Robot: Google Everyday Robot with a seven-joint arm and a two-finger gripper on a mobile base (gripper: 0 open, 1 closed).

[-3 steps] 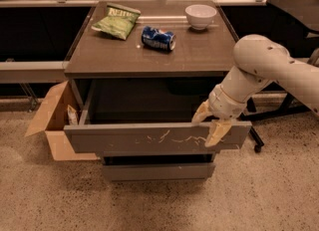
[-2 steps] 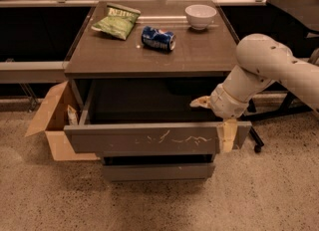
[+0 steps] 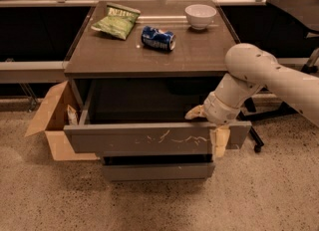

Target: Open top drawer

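Note:
The top drawer [image 3: 149, 140] is pulled well out from under the dark table [image 3: 99, 60]. Its wide grey front shows pale squiggly scratches, and its dark inside is exposed. My gripper [image 3: 208, 127] is at the right end of the drawer front. Its tan fingers are spread apart: one finger [image 3: 196, 112] is over the inside of the drawer and the other hangs down in front of the drawer face. The white arm [image 3: 259, 70] reaches in from the right.
A narrower plain grey drawer [image 3: 157, 171] sits closed below. On the tabletop lie a green chip bag [image 3: 115, 20], a blue can [image 3: 158, 38] on its side and a white bowl [image 3: 200, 15]. An open cardboard box [image 3: 50, 120] stands at the left. A chair base [image 3: 256, 143] is at the right.
The fingers have spread apart at the drawer front's right end, and the wrist has shifted slightly. The drawer stays pulled out.

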